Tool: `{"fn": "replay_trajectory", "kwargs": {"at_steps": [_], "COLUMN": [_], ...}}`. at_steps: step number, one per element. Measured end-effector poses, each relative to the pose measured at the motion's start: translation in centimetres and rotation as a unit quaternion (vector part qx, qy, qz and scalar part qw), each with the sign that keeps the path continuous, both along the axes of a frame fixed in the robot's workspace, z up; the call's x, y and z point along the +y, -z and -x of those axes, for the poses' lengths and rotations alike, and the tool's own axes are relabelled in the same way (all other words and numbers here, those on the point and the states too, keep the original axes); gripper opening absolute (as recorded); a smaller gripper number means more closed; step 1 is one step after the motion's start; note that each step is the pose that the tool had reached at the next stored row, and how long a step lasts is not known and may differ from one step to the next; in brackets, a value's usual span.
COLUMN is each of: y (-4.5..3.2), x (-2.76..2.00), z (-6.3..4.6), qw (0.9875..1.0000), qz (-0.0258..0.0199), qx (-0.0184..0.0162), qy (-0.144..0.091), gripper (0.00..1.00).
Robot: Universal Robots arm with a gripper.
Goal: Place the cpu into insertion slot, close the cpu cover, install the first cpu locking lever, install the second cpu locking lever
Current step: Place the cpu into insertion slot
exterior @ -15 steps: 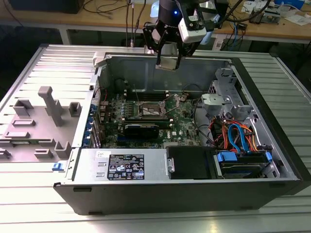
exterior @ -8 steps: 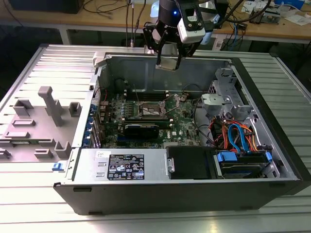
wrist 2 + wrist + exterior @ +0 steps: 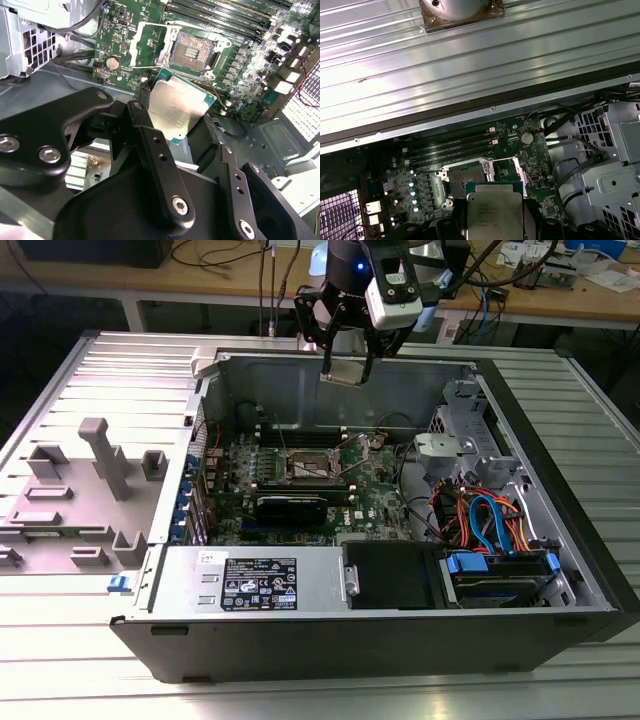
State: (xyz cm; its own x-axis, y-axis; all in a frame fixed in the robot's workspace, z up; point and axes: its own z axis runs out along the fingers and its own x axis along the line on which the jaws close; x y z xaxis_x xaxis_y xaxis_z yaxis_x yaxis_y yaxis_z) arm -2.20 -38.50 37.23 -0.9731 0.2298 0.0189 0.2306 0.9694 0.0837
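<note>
Closest to us in the second wrist view are the black linkage arms of the tool (image 3: 175,125), closed on the cpu (image 3: 172,102) by two opposite edges, its silvery lid facing the camera. In the exterior view the tool (image 3: 347,365) hangs above the rear wall of the open computer case (image 3: 330,400), which lies on the ribbed metal table (image 3: 130,370). The chip is well clear of the green motherboard (image 3: 240,65).

The insertion slot (image 3: 192,50) lies bare, its contact field exposed. The cpu cover (image 3: 150,45) is swung open just beside it, on the side toward the round battery.

We judge the main risk to be the seating. The chip looks angled relative to the socket in the second wrist view, and if it comes down tilted or turned the wrong way, a corner could land on the fine contacts and bend them.

The grip is only on thin edges, so a jolt could let the chip slip and drop onto the board. The raised cover also stands close enough that a finger of the tool might clip it on the way down and knock it over the socket.
</note>
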Motion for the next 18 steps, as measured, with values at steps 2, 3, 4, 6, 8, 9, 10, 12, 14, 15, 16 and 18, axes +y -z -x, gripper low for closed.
{"fn": "replay_trajectory", "kwargs": {"at_steps": [2,3,4,6,8,9,10,12,14,15,16,18], "y": [0.00,0.00,0.00,0.01,0.02,0.03,0.05,0.07,0.11,0.13,0.15,0.18], "x": [0.00,0.00,0.00,-0.02,-0.03,-0.04,-0.05,-0.15,-0.29,-0.34,-0.38,-0.45], "z": [0.00,0.00,0.00,0.00,-0.01,-0.01,-0.01,0.01,0.00,0.00,0.00,0.00], "qw": [1.0000,1.0000,1.0000,1.0000,1.0000,0.9999,0.9999,0.9997,0.9995,0.9994,0.9993,0.9987], "qz": [0.0000,0.0000,0.0000,0.0000,0.0000,0.0000,-0.0001,0.0000,0.0000,0.0000,0.0000,0.0000], "qx": [0.0000,0.0000,0.0000,0.0000,0.0000,0.0000,0.0000,0.0000,0.0000,0.0000,0.0000,0.0000], "qy": [0.000,0.000,0.000,0.001,0.006,0.012,0.015,0.025,0.032,0.035,0.039,0.052], "gripper": [0.54,0.54,0.54,0.54,0.54,0.54,0.54,0.54,0.54,0.54,0.54,0.54]}}
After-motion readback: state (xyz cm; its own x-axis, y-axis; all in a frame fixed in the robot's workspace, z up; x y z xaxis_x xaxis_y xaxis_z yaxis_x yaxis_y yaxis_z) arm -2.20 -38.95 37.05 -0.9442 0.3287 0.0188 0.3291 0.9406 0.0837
